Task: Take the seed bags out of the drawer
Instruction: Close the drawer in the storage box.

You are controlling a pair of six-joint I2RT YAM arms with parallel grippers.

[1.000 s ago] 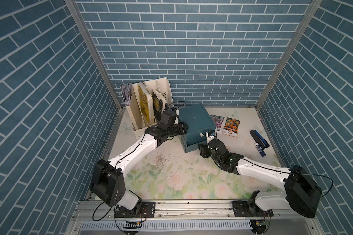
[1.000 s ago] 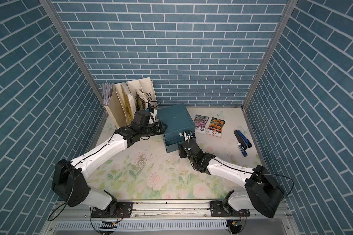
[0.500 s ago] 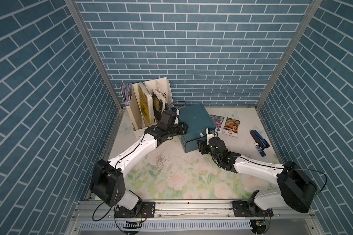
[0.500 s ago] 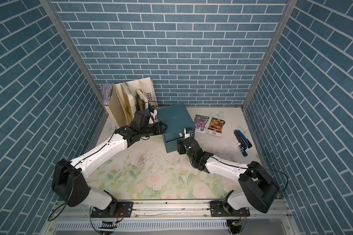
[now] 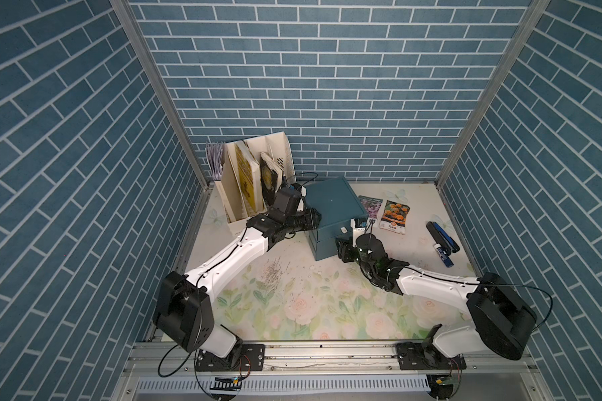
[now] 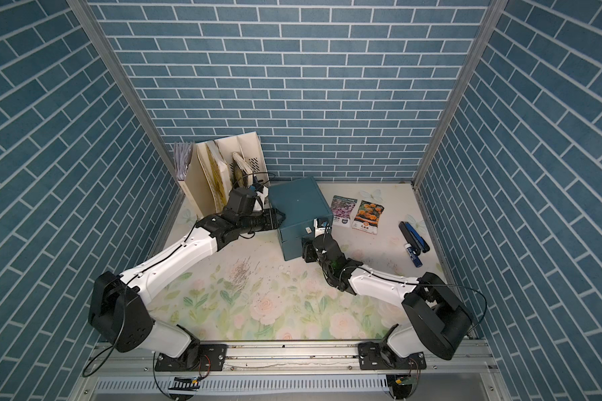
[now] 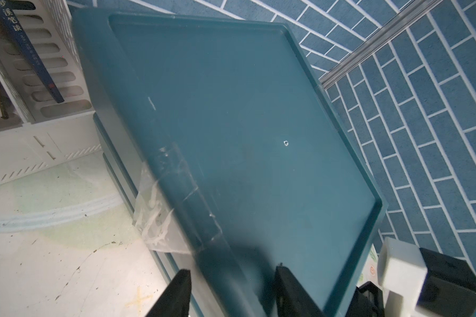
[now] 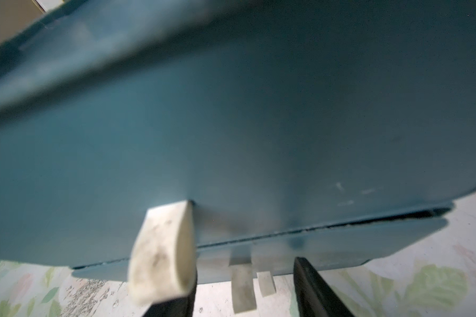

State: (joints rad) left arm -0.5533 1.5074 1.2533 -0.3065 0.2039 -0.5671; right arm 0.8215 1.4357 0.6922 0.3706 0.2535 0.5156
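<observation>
Two on the worktop (image 5: 294, 298): purple-bloom seed bag (image 5: 369, 207) and orange marigold seed bag (image 5: 394, 216), flat, face up, side by side, plain to see in both top views!
Where they lie: just right of the teal cabinet (image 5: 332, 205), the purple one nearer it and the orange one beyond. Both are clear of either claw.
Third bag: cannot tell. Only a green-and-white sliver (image 7: 372, 263) peeks past the cabinet's far edge in the left wrist view.
Drawers: two fronts stacked, near flush from above. The right wrist view shows a thin dark seam between them.
Left claw (image 5: 314, 219): clamped on the cabinet's upper left edge, and that edge runs right between its fingers.
Right claw (image 5: 342, 247): low at the cabinet front, jaws parted, holding nothing. The white piece by its black finger (image 8: 162, 252) is the upper drawer's pull tab.
Pull tabs (image 8: 242, 285): pale strips on the lower front, seen between the right claw's fingers, ungripped.
File rack (image 5: 254, 180): upright books, back left, behind the left arm.
Stapler (image 5: 442, 235): dark blue, far right, well apart from the bags.
</observation>
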